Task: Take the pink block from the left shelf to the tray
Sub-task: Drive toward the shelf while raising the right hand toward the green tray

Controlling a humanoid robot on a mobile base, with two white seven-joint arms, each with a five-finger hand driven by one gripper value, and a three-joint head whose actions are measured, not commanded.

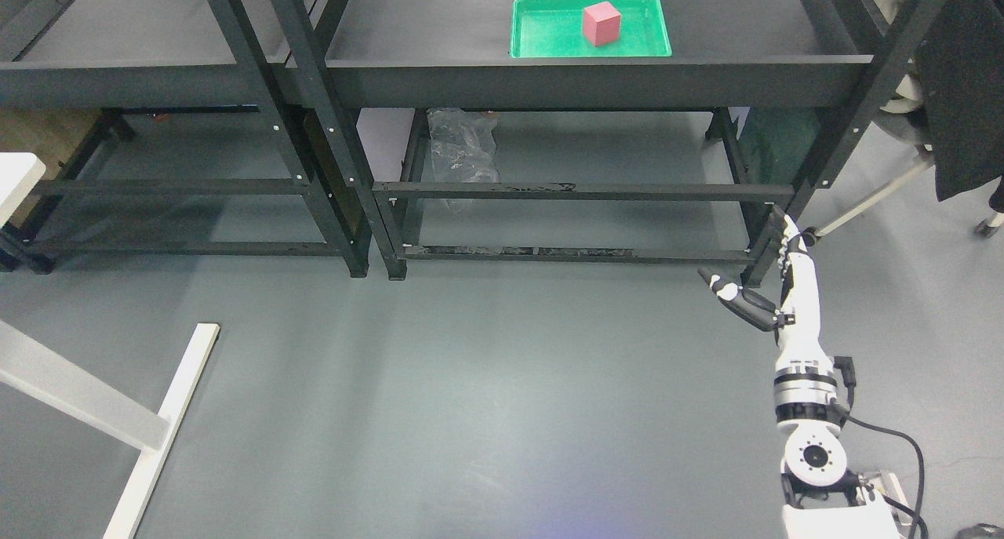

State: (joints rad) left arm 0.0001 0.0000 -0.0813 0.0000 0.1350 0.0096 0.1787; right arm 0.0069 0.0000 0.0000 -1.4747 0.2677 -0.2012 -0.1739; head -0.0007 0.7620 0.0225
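Head view showed the right hand (773, 276) low at the lower right, fingers loosely spread and holding nothing, near the shelf's front leg. Farther back, on the right shelf (439, 21), the pink block (602, 23) sat inside the green tray (549, 33).

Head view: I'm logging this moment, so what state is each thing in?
pink block: sitting in the tray, not held
green tray: flat on the right shelf's top, holding the block
right hand: low by the shelf leg, fingers spread, holding nothing
plastic bag: crumpled under the shelf
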